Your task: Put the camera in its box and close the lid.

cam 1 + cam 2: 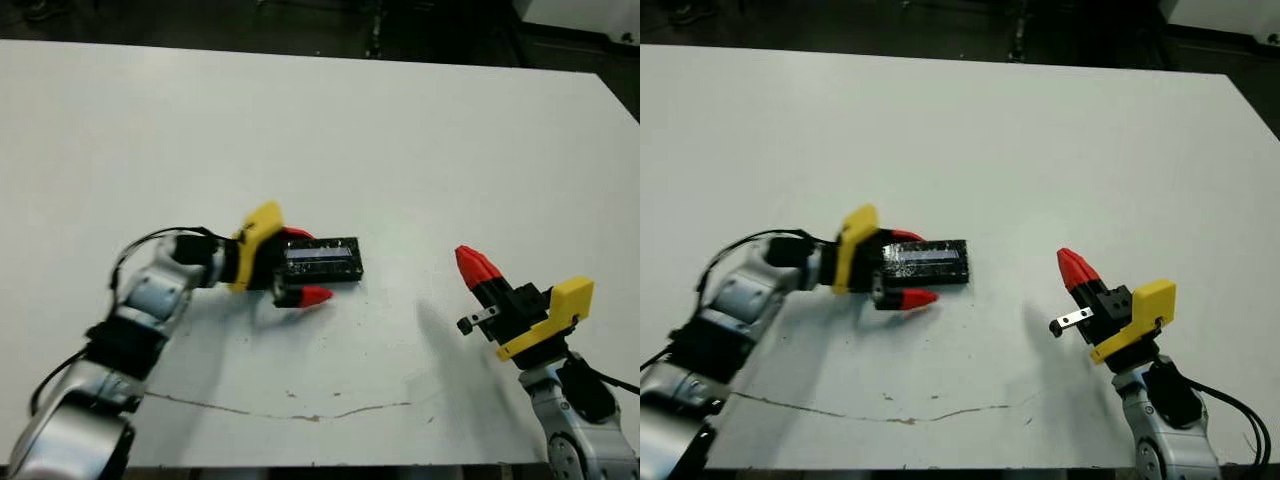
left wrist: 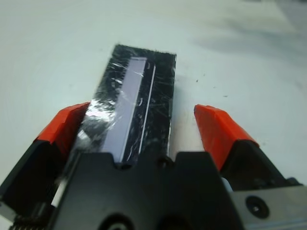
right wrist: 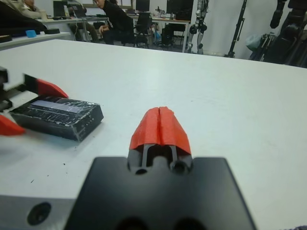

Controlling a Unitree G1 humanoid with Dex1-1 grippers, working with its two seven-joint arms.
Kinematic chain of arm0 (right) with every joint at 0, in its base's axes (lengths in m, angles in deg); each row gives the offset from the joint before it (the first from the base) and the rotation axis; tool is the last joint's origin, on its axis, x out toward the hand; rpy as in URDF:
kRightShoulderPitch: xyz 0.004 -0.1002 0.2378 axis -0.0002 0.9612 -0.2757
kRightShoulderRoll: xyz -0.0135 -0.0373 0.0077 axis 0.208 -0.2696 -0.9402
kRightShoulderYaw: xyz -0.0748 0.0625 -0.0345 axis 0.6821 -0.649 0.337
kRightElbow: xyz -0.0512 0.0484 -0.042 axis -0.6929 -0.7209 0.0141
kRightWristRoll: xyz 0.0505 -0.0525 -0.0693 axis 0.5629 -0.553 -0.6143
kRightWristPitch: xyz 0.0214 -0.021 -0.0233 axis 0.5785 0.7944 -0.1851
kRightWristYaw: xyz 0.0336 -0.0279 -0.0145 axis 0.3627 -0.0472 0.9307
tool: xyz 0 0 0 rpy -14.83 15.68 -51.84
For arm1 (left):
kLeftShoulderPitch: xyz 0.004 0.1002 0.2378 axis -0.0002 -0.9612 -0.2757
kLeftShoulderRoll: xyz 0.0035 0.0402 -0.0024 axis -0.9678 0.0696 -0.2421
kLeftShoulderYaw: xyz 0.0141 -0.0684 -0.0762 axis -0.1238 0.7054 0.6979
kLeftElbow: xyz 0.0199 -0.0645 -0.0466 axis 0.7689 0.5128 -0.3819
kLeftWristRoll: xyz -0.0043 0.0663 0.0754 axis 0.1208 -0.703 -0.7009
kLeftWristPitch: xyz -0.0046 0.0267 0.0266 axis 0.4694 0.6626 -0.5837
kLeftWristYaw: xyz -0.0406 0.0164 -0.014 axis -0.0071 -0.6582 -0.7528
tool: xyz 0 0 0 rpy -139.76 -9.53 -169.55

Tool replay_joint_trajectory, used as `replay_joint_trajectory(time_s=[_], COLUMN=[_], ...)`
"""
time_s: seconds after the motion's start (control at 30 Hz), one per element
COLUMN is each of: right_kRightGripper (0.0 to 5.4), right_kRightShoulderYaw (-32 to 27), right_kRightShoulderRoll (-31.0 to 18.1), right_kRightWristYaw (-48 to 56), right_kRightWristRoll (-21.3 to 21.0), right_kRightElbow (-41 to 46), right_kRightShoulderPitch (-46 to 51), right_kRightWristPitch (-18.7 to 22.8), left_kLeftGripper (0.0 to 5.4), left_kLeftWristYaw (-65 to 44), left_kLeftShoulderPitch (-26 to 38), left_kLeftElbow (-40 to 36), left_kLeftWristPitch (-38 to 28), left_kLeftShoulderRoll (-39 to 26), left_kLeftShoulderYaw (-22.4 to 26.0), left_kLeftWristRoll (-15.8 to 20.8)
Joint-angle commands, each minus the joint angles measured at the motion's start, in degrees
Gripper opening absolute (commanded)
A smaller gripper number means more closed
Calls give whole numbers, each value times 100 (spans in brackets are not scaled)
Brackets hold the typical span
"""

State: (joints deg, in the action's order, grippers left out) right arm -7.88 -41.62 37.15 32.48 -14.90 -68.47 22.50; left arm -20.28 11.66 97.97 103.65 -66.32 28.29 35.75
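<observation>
Box [image 1: 321, 260] lies between left gripper's [image 1: 300, 266] spread fingers.

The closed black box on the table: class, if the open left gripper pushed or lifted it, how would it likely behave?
The box lies flat and low, so it would probably slide rather than tip or roll. Its straight edges suggest it is stiff. Its glossy, crinkly lid may be slippery between the left gripper fingers.

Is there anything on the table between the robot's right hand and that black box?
Nothing: in the left eye view, only bare white table lies between the right hand and the box. The right wrist view shows the same.
</observation>
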Motion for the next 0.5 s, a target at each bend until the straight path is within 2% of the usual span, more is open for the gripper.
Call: replay_joint_trajectory(time_s=[0.03, 0.23, 0.37, 0.5], right_kRightGripper=[0, 0, 0, 0], right_kRightShoulderYaw=[-48, -43, -53, -60], right_kRightShoulderRoll=[-90, -93, -83, -73], right_kRightWristYaw=[14, -26, 55, 71], right_kRightWristRoll=[14, 33, 48, 104], right_kRightElbow=[-26, 46, -28, -30], right_kRightShoulderPitch=[12, 19, -9, -13], right_kRightWristPitch=[22, 142, 24, 80], left_kLeftGripper=[539, 539, 539, 539], left_kLeftWristYaw=[31, 424, 920, 1409], left_kLeftShoulderPitch=[-343, -704, -952, -1214], left_kLeftElbow=[-366, -644, -679, -777], left_kLeftWristPitch=[160, 282, 62, -85], left_kLeftShoulderRoll=[-325, -558, -622, -656], left_kLeftShoulderYaw=[425, 1122, 1442, 1730], left_kLeftWristRoll=[345, 787, 711, 652])
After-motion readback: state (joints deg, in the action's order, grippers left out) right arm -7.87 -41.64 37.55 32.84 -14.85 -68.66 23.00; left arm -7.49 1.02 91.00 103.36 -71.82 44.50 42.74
